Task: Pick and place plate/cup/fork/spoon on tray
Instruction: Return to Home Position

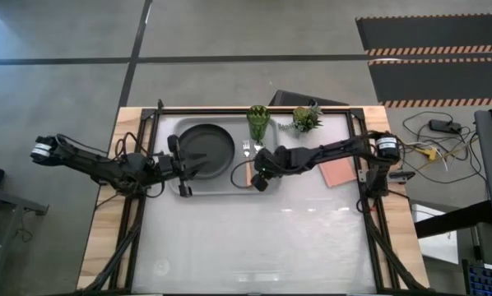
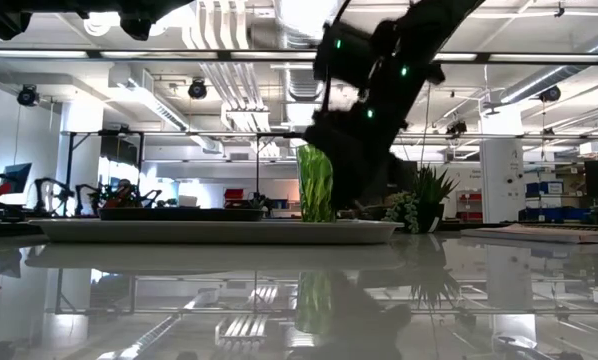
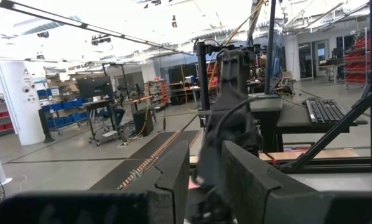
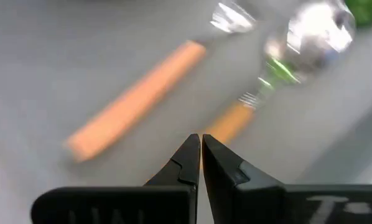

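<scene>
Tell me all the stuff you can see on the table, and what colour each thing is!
tray: one, grey, toward the table's far edge, left of middle.
plate: one, black, on the tray's left part.
cup: one, see-through green, standing by the tray's far right corner.
fork: one, orange handle, lying on the tray's right end.
spoon: one, orange handle and shiny bowl, beside the fork.
potted plant: one, spiky green, right of the cup.
pink rectangle: one, flat, right of the tray.
left gripper: dark, open, over the tray by the plate's near rim.
right gripper: dark, shut and empty, above the cutlery handles.
</scene>
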`<action>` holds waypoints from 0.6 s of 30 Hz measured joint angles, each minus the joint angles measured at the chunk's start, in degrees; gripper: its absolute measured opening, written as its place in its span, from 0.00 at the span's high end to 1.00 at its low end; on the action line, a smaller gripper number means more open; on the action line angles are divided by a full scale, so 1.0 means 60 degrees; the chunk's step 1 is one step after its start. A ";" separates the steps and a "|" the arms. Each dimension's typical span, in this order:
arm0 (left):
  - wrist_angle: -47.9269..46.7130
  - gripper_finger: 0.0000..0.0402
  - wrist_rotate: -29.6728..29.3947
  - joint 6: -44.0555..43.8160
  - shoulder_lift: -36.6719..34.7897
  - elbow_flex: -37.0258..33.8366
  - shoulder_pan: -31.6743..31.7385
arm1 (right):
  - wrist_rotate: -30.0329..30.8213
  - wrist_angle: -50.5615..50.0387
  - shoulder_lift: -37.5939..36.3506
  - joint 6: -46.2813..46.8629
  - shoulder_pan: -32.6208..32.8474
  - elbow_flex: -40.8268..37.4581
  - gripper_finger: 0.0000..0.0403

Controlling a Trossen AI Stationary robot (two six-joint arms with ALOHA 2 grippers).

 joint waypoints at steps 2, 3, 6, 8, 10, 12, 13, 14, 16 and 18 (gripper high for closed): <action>-0.0003 0.80 0.0000 0.0000 0.0000 0.0002 0.0000 | -0.0032 0.0305 -0.0231 -0.0801 0.0322 0.0000 0.98; -0.0030 0.80 0.0000 0.0000 -0.0002 0.0001 0.0000 | -0.0098 0.0484 -0.0350 -0.1279 0.0498 0.0000 0.98; -0.0756 0.80 0.0001 0.0005 -0.0209 0.0009 -0.0060 | -0.0525 0.0973 -0.0792 -0.2871 0.1003 -0.0010 0.98; -0.1095 0.80 0.0007 0.0003 -0.0466 0.0008 -0.0080 | -0.0730 0.1409 -0.1149 -0.3921 0.1333 -0.0071 0.98; -0.1555 0.80 0.0015 -0.0008 -0.0834 0.0011 -0.0116 | -0.0811 0.1913 -0.1573 -0.4928 0.1618 -0.0253 0.98; -0.2026 0.80 0.0091 -0.0273 -0.1254 0.0011 -0.0225 | -0.0793 0.2393 -0.1997 -0.5936 0.1812 -0.0475 0.98; -0.2355 0.80 0.0288 -0.0428 -0.1469 0.0011 -0.0277 | -0.0783 0.2444 -0.2205 -0.6510 0.1863 -0.0524 0.98; -0.2717 0.80 0.0595 -0.0556 -0.1699 0.0011 -0.0328 | -0.0796 0.2462 -0.2417 -0.6700 0.1883 -0.0555 0.98; -0.3692 0.80 0.1344 -0.0742 -0.2149 0.0011 -0.0408 | -0.0974 0.2509 -0.2846 -0.6146 0.1935 -0.0696 0.98; -0.5010 0.80 0.1891 -0.0769 -0.2651 0.0018 -0.0506 | -0.1900 0.2463 -0.3245 -0.6513 0.1949 -0.0963 0.98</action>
